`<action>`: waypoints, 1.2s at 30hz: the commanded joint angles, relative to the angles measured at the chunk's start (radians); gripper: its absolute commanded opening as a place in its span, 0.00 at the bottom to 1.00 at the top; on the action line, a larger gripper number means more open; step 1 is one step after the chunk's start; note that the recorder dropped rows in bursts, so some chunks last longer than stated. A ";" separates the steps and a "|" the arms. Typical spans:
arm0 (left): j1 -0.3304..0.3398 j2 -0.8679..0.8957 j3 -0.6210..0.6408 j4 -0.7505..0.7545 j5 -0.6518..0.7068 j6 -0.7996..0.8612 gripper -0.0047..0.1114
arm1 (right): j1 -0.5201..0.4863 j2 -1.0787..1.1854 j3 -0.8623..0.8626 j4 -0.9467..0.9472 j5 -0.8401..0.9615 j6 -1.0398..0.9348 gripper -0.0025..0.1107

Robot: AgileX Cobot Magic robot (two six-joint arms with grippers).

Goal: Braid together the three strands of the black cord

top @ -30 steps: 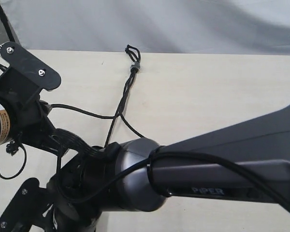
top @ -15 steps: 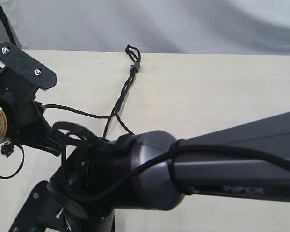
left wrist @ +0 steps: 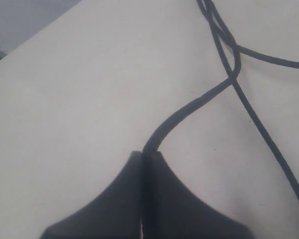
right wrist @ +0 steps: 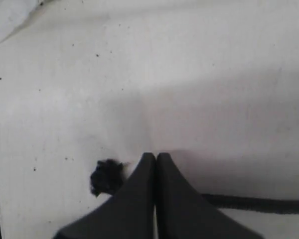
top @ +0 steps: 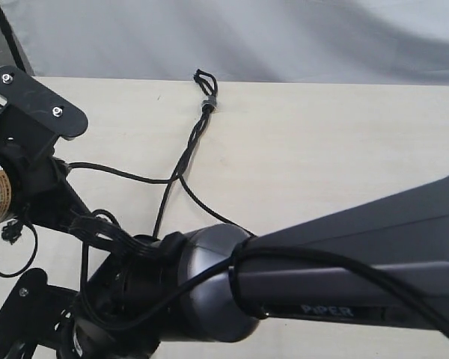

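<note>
Black and bulky, the right arm (top: 337, 277) reached low across the pale table (top: 344, 142) from the right. The right gripper (right wrist: 156, 158) was clenched on a strand (right wrist: 259, 203) just behind its frayed knot (right wrist: 105, 177). The left gripper (left wrist: 145, 155) pinched another strand (left wrist: 189, 109). The black cord (top: 204, 93) lay at the table's far edge, its loop well apart from both.

The black cord (top: 205, 96) lies on the table (top: 337, 142), its loop at the far edge. The three strands (top: 181, 168) run nearer from it, crossing, then spreading left and right under the arms.
</note>
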 commanded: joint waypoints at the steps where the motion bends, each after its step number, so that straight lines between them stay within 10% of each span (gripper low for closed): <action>1: -0.003 -0.005 -0.005 -0.011 0.013 -0.008 0.04 | -0.003 0.024 0.001 -0.007 0.066 -0.015 0.02; 16: -0.003 -0.005 0.082 -0.022 -0.007 -0.088 0.04 | -0.008 0.013 0.001 -0.150 0.437 0.106 0.02; 36: -0.003 0.186 0.158 0.010 -0.192 -0.284 0.04 | -0.008 -0.379 0.283 -0.622 0.322 0.679 0.02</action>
